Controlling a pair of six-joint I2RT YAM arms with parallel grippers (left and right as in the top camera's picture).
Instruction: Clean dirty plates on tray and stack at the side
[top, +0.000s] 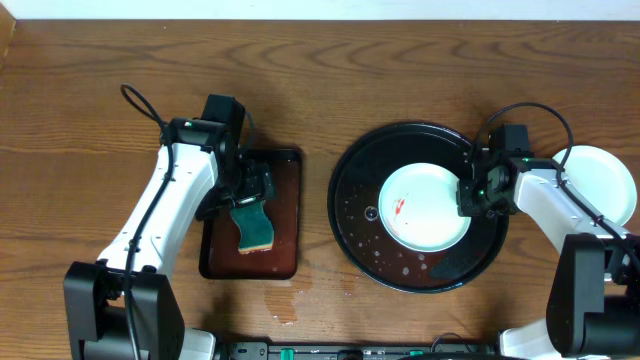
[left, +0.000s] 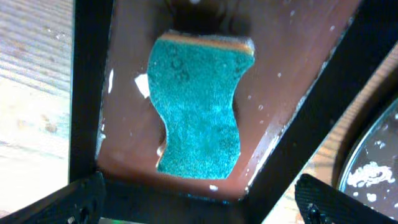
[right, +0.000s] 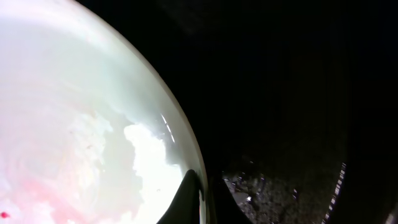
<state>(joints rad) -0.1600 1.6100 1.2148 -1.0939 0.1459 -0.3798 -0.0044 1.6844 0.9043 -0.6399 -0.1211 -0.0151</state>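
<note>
Brown wood-grain table (top: 80, 120) spreads under both arms, and the thing that matters sits right of its middle: a pale plate (top: 425, 207) with a red smear (top: 399, 206), lying flat inside the big black tray (top: 352, 200). The right pincer (top: 468, 192) is at that plate's right-hand rim. Its wrist view shows a dark finger (right: 189, 202) on each side of the rim, but I cannot tell whether it has clamped the edge. The plate lies to that pincer's left, toward the table's middle, and the right arm is plainly the nearer one. A second white plate (top: 605, 175) rests on bare wood beyond the tray, beside that arm. Well away to the left, the left pincer (top: 250, 192) hangs with fingers spread wide, holding nothing, over a green sponge (top: 255, 228) in a small red-brown tray (top: 287, 200).
</note>
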